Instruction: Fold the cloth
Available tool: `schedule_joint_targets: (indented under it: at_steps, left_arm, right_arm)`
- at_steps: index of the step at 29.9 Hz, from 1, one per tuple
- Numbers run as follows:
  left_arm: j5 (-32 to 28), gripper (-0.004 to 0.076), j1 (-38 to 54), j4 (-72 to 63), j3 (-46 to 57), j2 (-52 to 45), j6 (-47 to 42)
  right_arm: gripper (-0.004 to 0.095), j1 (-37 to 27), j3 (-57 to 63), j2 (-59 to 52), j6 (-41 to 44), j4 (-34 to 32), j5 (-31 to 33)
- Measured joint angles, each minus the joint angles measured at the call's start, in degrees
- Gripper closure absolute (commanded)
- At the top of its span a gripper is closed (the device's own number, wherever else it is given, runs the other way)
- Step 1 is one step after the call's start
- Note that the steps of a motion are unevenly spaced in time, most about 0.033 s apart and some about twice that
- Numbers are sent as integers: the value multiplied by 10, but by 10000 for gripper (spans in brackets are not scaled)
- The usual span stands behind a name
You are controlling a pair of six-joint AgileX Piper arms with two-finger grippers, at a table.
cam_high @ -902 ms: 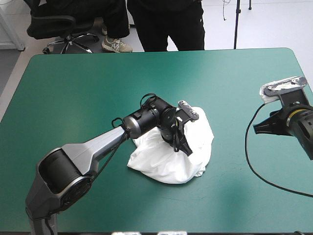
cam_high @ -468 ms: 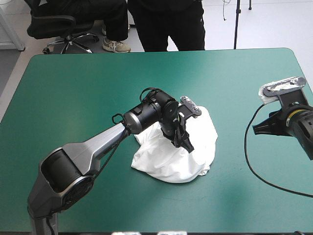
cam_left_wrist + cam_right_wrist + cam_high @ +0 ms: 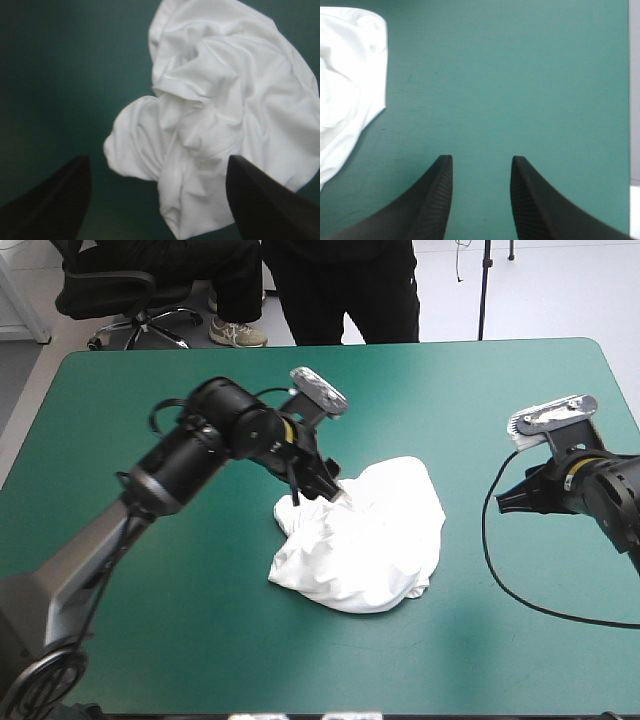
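Lying crumpled mid-table on the teal-green cover [image 3: 150, 410]: T-shirt [image 3: 365, 535]. Left gripper [image 3: 325, 492] at its far-left edge, fingers [image 3: 55, 200] wide apart, empty. Right gripper [image 3: 481, 157] also parted, over bare cover to its right.

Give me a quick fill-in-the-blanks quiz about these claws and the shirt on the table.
The crumpled T-shirt is ____ in colour. The left claw at its edge is wide ____. The right claw hangs over the bare ____ cover. The claw nearer the T-shirt is the ____ one.
Missing words: white; open; teal-green; left.
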Motion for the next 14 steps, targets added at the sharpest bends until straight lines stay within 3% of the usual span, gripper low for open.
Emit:
schedule_joint_targets:
  at_steps: [8,14]
  left_arm:
    - [1,178,131,-25,106,-95,3]
    - [-45,178,195,-101,215,-86,45]
  right_arm:
    - [544,0,0,12,-59,103,-1]
    - [544,0,0,12,-75,120,10]
